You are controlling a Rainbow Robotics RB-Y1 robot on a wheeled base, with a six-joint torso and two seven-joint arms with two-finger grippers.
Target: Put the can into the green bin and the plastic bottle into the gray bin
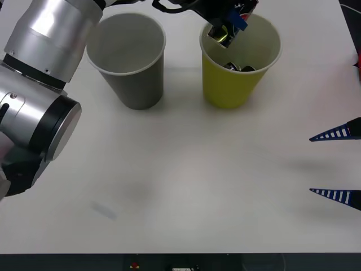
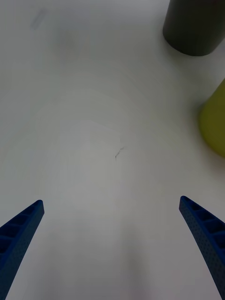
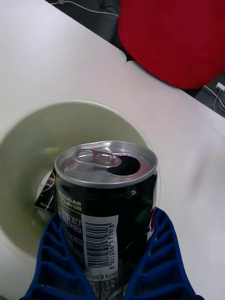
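Above green bin (image 1: pixel 240 84): left gripper (image 1: pixel 228 28) jaws clamp can (image 3: pixel 108 206); another can inside; right gripper (image 1: pixel 338 164) jaws spread.

Can (image 3: pixel 107 197): black, silver top, tab opened, barcode facing the wrist camera, clamped between blue fingers (image 3: pixel 61 253) above the green bin's mouth. Green bin (image 1: pixel 234 82): upright at about 1 o'clock on the table, pale inside, another dark can lying at its bottom. Gray bin (image 1: pixel 135 79): upright at about 11 o'clock, just beside the green bin, not touching.
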